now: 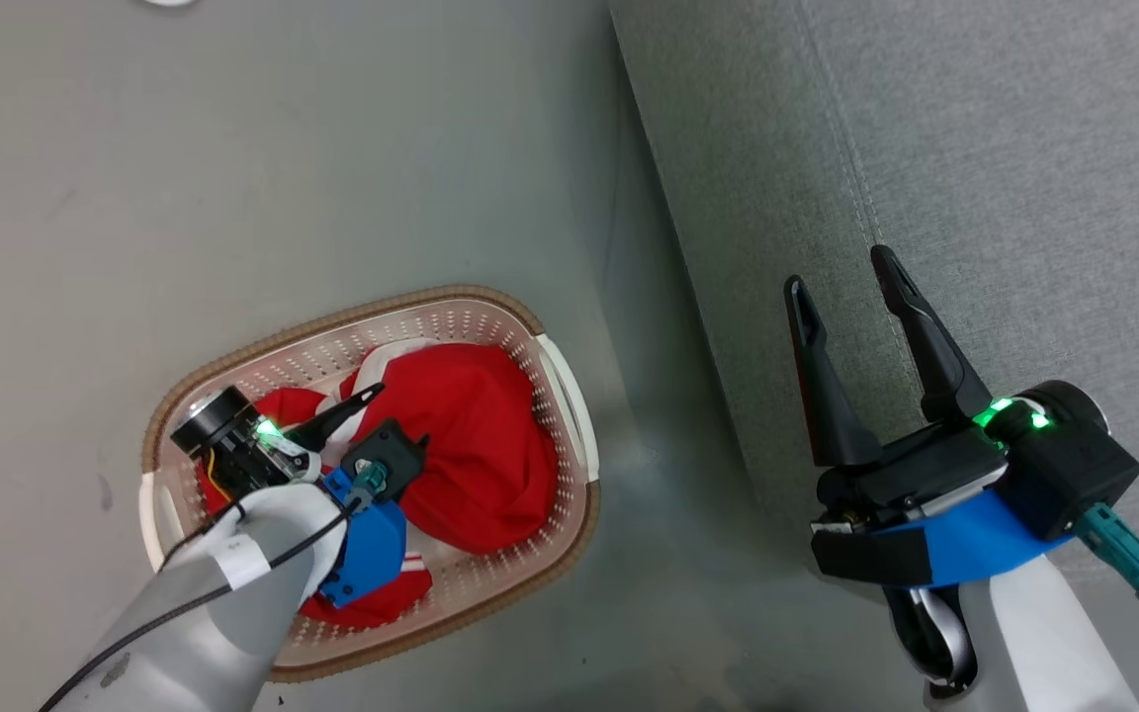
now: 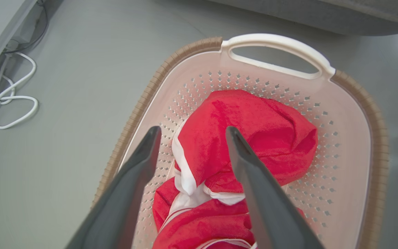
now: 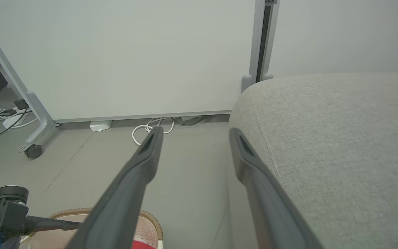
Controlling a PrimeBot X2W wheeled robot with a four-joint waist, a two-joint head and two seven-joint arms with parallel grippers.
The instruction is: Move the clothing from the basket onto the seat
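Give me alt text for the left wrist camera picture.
The open left tool points down at crumpled red clothing with white trim in a cream perforated basket on a grey floor. A white cable loops at left; the grey seat crosses the top.

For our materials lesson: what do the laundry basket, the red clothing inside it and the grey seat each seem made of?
The basket: probably moulded plastic, smooth cream walls punched with holes; its brown rim looks woven. The clothing: soft, slightly fuzzy red fabric with white trim, crumpled in folds. The seat: matte grey woven upholstery, visible weave, stitched seam.
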